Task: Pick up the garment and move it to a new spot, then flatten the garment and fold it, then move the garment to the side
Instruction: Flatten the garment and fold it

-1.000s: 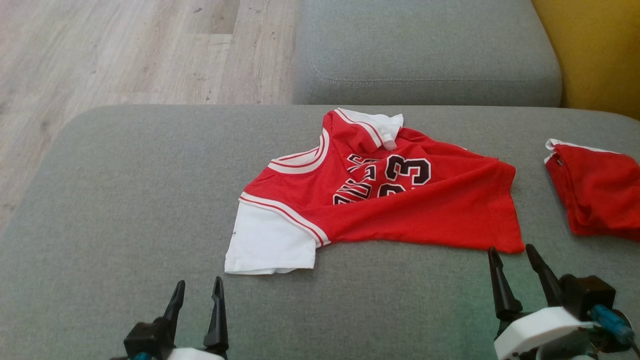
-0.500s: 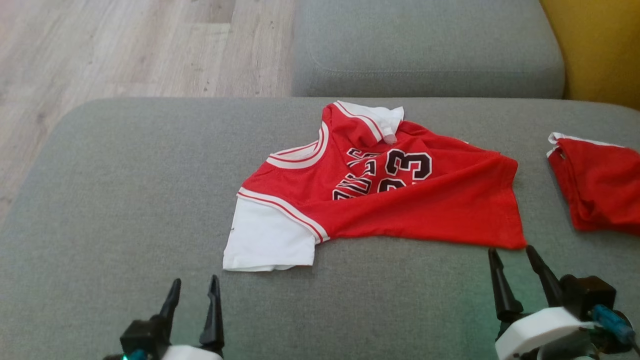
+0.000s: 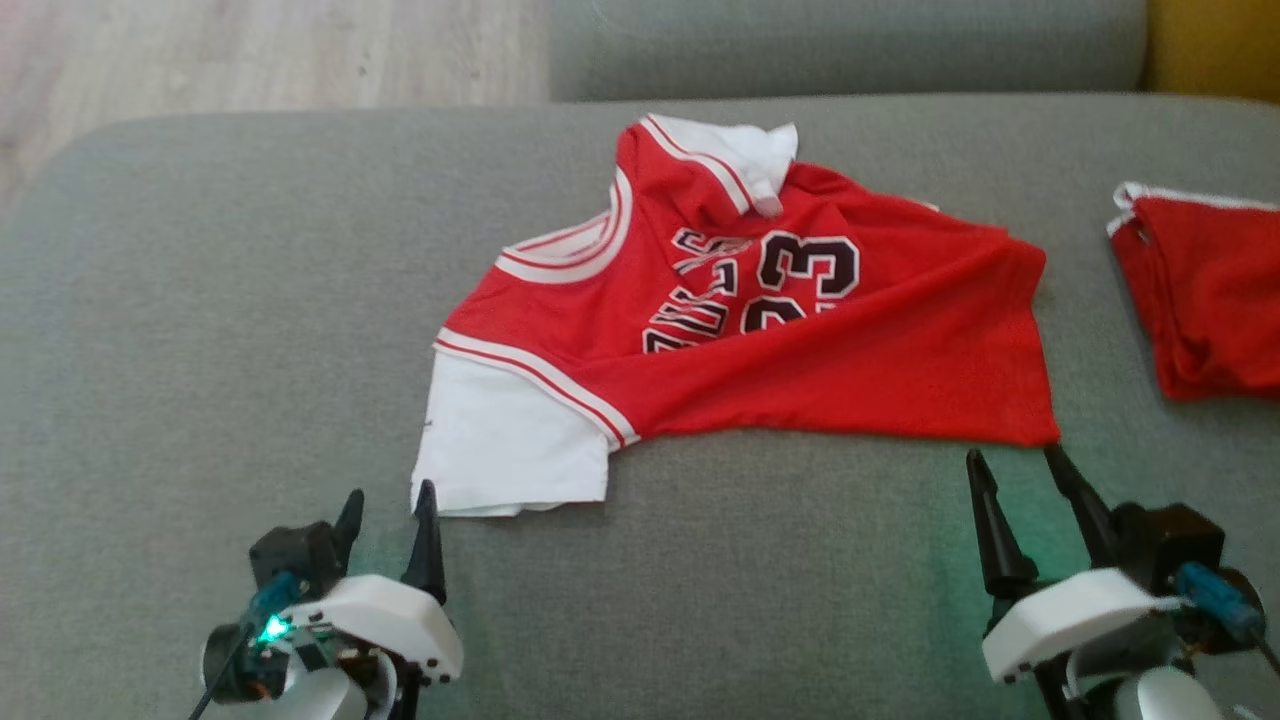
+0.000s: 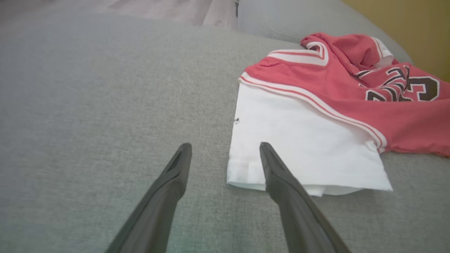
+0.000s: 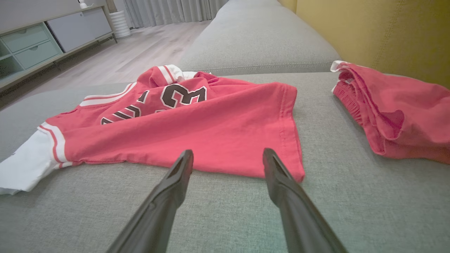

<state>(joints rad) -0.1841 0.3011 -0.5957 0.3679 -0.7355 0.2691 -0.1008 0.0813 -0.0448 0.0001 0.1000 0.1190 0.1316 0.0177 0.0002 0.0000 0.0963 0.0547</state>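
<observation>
Jersey (image 3: 850, 370) seemed limp, light; we favoured white sleeve (image 3: 510, 450) before spread left pincer (image 3: 390, 492), hem corner (image 3: 1030, 425) before spread right pincer (image 3: 1012, 452).

Red garment (image 3: 850, 370), white sleeve (image 3: 500, 450), seemingly black numerals (image 3: 812, 268).

A: Where does the head view look from?
B: High up, tilted forward and down over the grey sofa cushion (image 3: 200, 300); the red jersey (image 3: 800, 370) sits mid-frame, fairly far.
A: And the wrist views?
B: Both low, skimming the cushion; left close on the white sleeve (image 4: 299, 140); right close on the hem (image 5: 286, 123); all three share the jersey; head and right share the second red garment (image 3: 1210, 300).
</observation>
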